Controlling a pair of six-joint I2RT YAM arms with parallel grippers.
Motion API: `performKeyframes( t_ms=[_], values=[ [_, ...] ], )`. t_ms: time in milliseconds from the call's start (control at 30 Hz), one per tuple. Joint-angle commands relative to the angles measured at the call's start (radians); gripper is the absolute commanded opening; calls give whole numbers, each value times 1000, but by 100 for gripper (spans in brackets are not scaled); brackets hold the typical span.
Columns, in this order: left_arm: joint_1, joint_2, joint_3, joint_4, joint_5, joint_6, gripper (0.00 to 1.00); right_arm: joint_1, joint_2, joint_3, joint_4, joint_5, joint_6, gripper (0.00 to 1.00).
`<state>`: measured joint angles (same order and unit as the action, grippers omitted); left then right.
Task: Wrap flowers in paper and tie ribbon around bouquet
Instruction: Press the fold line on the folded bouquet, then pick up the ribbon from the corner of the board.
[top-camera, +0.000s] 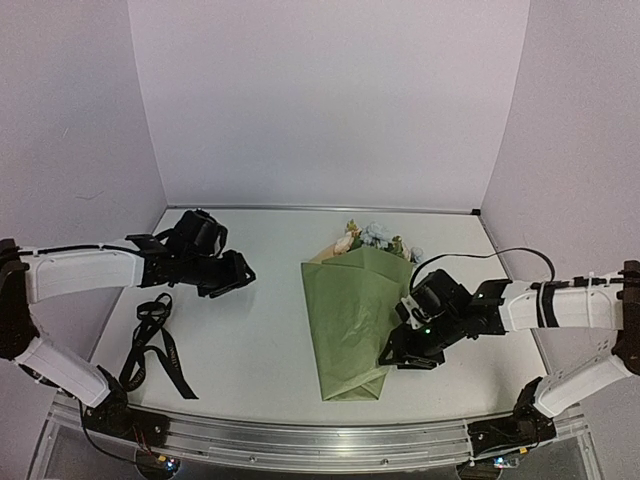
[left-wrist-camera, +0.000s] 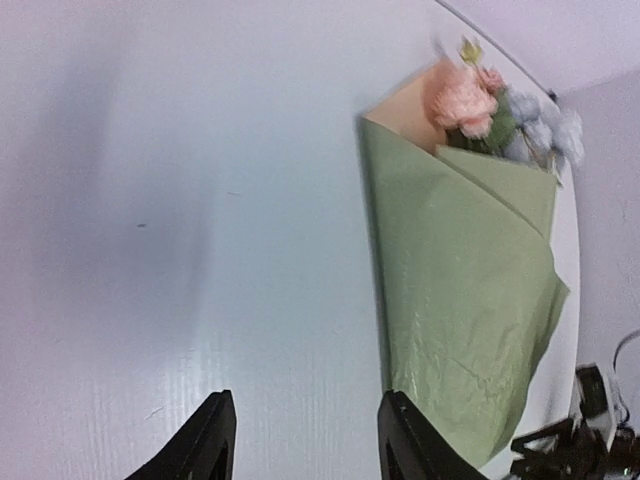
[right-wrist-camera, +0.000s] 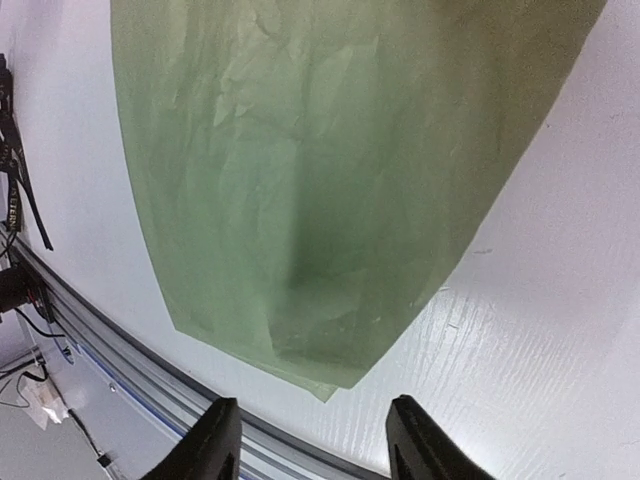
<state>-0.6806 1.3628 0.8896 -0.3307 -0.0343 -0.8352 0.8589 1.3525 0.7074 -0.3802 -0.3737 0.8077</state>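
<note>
Soft, even light off the white walls (top-camera: 320, 100) leaves only faint shadows on the table (top-camera: 260, 330). The left wrist view blurs the flowers (left-wrist-camera: 470, 100) and bends the table's far edge; a dark patch shades the paper (right-wrist-camera: 300, 230) in the right wrist view

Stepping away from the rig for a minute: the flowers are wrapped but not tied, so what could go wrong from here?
1. The left gripper and right gripper are both open and off the paper, so the loose wrap may spring open.
2. The ribbon lies looped on the left arm's side, well apart from the bouquet; dragging it over could snag or twist it.
</note>
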Motion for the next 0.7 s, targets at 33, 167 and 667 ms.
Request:
performKeyframes(
  t_ms=[33,167,667],
  values=[
    [30,-162,-102,-257,-330,-224,58,4,-107,-44,-52,81,-69,66],
    [58,-239,-168,-391,-435,-365,62,4,-186,-64,-102,143,-110,75],
    [194,-204,-349,-221,-414,-362,61,-2,-402,-42,-337,347,-256,98]
  ],
)
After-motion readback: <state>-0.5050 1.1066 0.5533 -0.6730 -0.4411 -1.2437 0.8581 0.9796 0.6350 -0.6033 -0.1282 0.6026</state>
